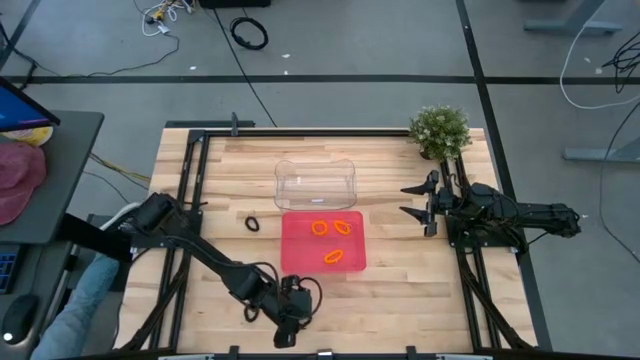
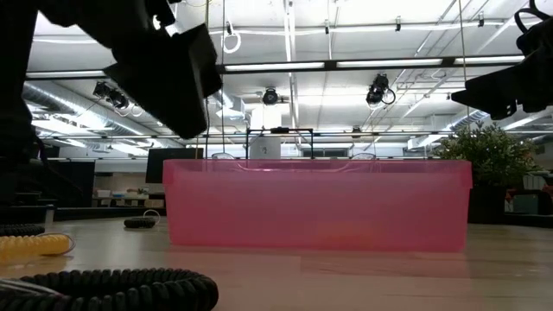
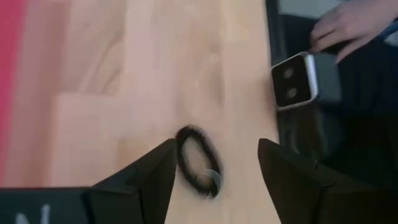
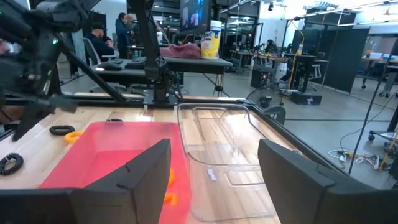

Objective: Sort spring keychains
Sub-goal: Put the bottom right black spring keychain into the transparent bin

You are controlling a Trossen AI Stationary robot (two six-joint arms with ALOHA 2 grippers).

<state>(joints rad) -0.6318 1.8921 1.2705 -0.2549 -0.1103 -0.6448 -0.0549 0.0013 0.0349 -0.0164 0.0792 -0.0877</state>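
My left gripper [image 1: 289, 322] is open near the table's front edge, fingers pointing down. In the left wrist view a black spring keychain [image 3: 198, 160] lies flat on the wood between its two fingers [image 3: 214, 165], close to one of them. I cannot tell whether they touch. The red tray [image 1: 322, 242] holds three orange keychains [image 1: 334, 256]. Another black keychain [image 1: 252, 224] lies on the table left of the tray. An orange keychain [image 2: 34, 246] lies there too. My right gripper [image 1: 418, 205] waits open and empty at the table's right, above the wood.
A clear tray [image 1: 316, 184] stands just behind the red one. A potted plant [image 1: 440, 130] is at the far right corner. The low camera [image 3: 298, 81] sits at the front edge, and a person's hand [image 3: 348, 25] shows just beyond it.
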